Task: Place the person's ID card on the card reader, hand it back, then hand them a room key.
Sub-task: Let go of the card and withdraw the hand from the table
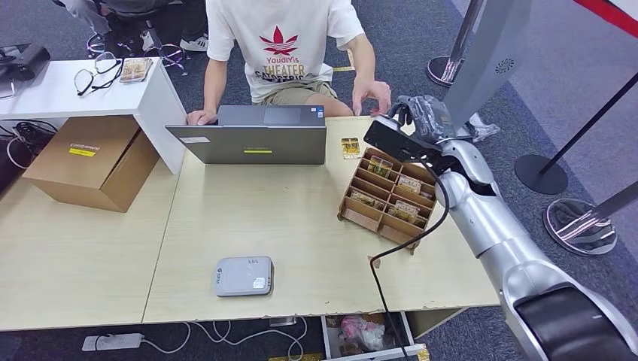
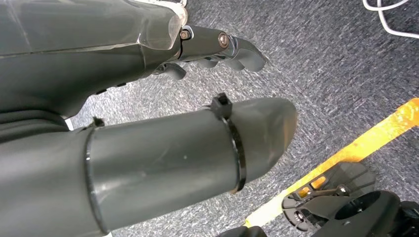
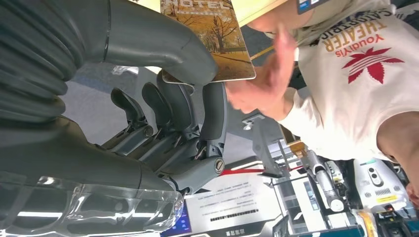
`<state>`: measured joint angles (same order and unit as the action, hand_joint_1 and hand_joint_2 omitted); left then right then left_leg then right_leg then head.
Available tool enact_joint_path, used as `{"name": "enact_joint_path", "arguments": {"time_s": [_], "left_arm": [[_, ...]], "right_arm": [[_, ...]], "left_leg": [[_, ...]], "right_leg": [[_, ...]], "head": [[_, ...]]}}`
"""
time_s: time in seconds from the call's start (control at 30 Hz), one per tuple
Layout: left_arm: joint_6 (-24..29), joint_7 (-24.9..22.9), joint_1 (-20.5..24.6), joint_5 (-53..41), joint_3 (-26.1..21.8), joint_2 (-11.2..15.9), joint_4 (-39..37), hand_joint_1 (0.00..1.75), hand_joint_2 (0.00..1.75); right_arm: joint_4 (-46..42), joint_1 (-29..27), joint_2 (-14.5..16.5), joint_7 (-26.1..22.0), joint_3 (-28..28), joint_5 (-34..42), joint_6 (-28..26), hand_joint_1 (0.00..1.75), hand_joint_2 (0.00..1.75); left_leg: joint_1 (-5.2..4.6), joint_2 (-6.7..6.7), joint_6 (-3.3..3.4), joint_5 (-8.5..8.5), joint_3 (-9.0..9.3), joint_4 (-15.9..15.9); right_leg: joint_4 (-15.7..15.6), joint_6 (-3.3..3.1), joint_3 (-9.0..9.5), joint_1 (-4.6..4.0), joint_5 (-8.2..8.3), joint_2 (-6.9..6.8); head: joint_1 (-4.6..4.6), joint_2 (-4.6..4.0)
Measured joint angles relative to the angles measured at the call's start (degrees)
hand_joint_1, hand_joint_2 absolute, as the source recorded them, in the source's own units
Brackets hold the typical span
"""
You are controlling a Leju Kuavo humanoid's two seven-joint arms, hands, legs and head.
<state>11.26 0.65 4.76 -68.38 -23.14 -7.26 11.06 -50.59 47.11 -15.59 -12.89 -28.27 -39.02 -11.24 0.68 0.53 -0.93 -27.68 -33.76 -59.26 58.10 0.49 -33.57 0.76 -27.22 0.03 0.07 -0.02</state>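
We've got the right hand (image 3: 188, 98) pinching a room key (image 3: 212, 39) btwn thumb and a finger, other fingers curled loose below; it's raised over the far right of the table (image 1: 248, 226), next to the person's hand (image 1: 371, 94) reaching for it. Left hand (image 2: 217, 47) hangs by the floor, fingers held out, holding nothing. Risk as we judge it: only one edge of the key is in the pinch, so if we let go before the person grips, it drops; a tug at an angle could twist it out too. Wooden rack (image 1: 387, 197) by our forearm has open compartments w/ more key cards, several slots look bare. Card reader (image 1: 244, 275) sits near the front edge, nothing on it; another card (image 1: 350, 147) lies beside the laptop (image 1: 252, 135).
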Motion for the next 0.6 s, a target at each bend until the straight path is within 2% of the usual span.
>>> {"name": "enact_joint_path", "arguments": {"time_s": [0.3,0.4,0.6], "left_arm": [[-0.40,-0.57,0.83,-0.71,1.06,-0.30,0.00,0.00,0.00],[-0.55,-0.90,0.97,-0.73,1.25,-0.34,0.00,0.00,0.00],[-0.61,-1.33,1.10,-0.72,1.28,-0.40,0.00,0.00,0.00]], "right_arm": [[7.41,5.58,5.64,-0.37,-0.73,0.49,-0.60,1.66,1.75],[9.71,6.56,7.59,-0.11,-0.96,0.39,-1.08,1.72,1.75],[13.31,7.66,10.56,0.27,-1.42,0.03,-1.15,1.71,1.75]], "left_leg": [[0.01,0.00,0.01,0.01,0.01,0.00],[0.01,0.00,0.01,0.01,0.00,0.00],[0.01,0.00,0.01,0.01,0.01,0.00]], "right_leg": [[0.01,0.00,0.00,-0.01,0.00,0.00],[0.01,0.00,0.00,-0.01,0.00,0.00],[0.01,0.00,0.00,-0.01,0.00,0.01]], "head": [[0.00,0.00],[0.01,0.00],[0.00,0.00]]}}
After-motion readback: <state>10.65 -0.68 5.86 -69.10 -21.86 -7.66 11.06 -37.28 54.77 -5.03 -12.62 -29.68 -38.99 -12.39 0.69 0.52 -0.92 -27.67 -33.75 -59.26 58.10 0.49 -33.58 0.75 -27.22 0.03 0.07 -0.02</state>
